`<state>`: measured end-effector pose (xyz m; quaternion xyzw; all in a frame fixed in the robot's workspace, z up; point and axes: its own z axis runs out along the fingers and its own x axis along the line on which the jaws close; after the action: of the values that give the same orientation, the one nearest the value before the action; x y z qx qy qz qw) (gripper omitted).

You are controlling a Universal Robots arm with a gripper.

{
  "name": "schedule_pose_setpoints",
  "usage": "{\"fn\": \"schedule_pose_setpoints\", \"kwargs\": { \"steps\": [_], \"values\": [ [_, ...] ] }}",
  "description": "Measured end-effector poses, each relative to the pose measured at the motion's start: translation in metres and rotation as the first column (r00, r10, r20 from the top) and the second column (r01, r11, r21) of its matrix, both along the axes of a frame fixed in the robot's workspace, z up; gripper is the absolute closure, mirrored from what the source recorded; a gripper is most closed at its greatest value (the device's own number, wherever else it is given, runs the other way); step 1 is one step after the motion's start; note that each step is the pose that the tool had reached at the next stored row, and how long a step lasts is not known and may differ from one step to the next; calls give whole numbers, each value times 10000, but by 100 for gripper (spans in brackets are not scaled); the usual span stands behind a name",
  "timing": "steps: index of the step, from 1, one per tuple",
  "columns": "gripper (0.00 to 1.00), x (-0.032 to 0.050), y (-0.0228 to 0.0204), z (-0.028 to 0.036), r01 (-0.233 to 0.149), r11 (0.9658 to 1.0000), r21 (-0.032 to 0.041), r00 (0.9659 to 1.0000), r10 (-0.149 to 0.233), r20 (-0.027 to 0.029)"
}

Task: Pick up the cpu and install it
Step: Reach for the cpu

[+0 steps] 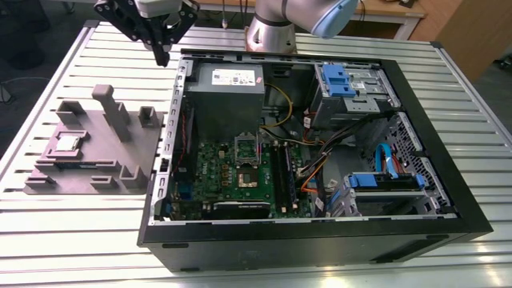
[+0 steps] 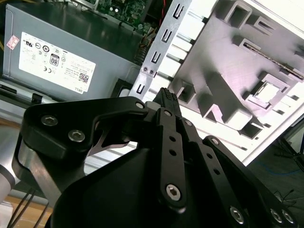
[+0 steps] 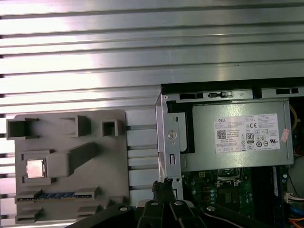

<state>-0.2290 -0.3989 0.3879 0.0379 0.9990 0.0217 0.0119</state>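
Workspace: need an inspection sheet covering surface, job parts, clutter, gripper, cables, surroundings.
Surface: slatted metal table carrying a grey fixture block and an open PC case.
Job's things: cpu lies flat in a recess of the fixture block; motherboard sits in the case with its socket bracket upright.
Clutter: nothing seen.
Gripper: gripper shut and empty, above the table between block and case, apart from the cpu.
Cables: yellow cable, orange cables and blue cable, all inside the case.
Surroundings: wooden furniture beyond the table.
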Motion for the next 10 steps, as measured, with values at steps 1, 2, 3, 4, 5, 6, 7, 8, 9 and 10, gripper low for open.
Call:
{"fn": "schedule_pose_setpoints", "kwargs": {
  "steps": [1,2,3,4,5,6,7,8,9,10],
  "values": [
    [90,-3,0,0,0,10000,0,10000,0,0],
    [90,-6,0,0,0,10000,0,10000,0,0],
    [90,-8,0,0,0,10000,0,10000,0,0],
    [90,-11,0,0,0,10000,0,10000,0,0],
    [90,-14,0,0,0,10000,0,10000,0,0],
    [90,-16,0,0,0,10000,0,10000,0,0],
    [90,-19,0,0,0,10000,0,10000,0,0],
    [90,-22,0,0,0,10000,0,10000,0,0],
    [90,-25,0,0,0,10000,0,10000,0,0],
    [90,-27,0,0,0,10000,0,10000,0,0]
  ]
}}
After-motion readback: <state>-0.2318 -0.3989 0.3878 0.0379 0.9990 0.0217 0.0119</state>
